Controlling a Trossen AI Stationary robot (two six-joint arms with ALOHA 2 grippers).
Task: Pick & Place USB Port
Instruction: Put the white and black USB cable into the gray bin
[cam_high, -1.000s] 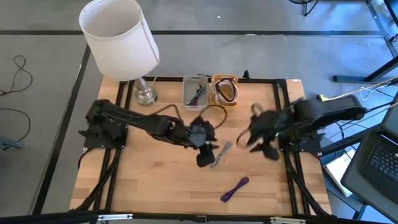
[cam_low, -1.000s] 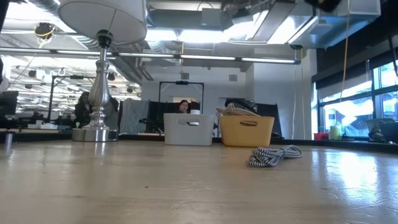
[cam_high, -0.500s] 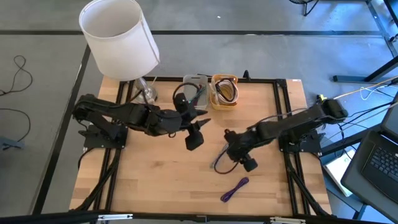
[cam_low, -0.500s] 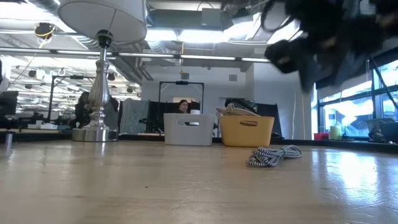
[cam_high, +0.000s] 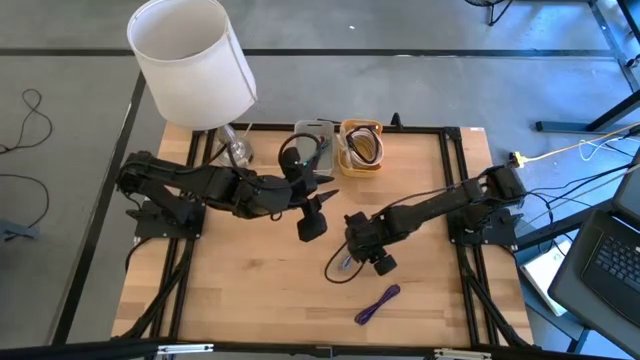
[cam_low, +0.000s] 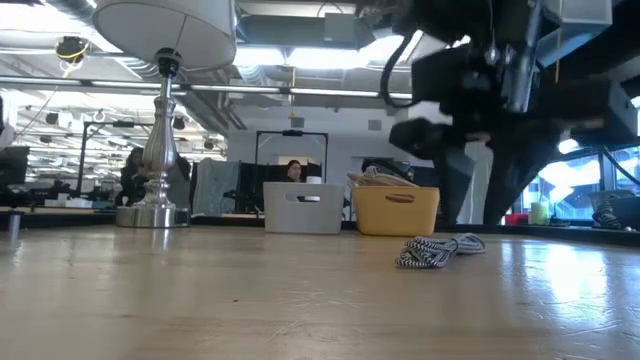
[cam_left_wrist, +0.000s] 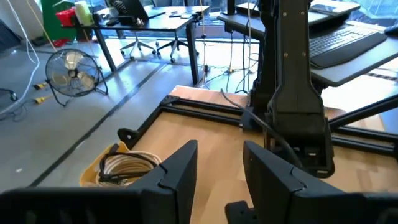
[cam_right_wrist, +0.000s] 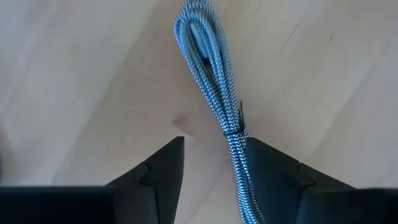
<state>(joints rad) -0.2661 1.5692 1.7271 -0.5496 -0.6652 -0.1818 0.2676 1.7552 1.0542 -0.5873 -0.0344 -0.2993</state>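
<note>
On the wooden table (cam_high: 250, 290) we see the right gripper (cam_high: 362, 252) spread above the braided cable (cam_right_wrist: 211, 81), left gripper (cam_high: 312, 215) spread, empty.

On the table (cam_high: 250, 290), the lamp (cam_high: 232, 148) stands at the far edge toward the left corner. To its right along the far edge sit two bins side by side, nearly touching: the left bin (cam_high: 314, 146) and the right bin (cam_high: 362, 147), which holds coiled cables. The braided cable (cam_high: 345, 262) lies near the middle. The second cable bundle (cam_high: 378, 303) lies nearer the front edge.
</note>
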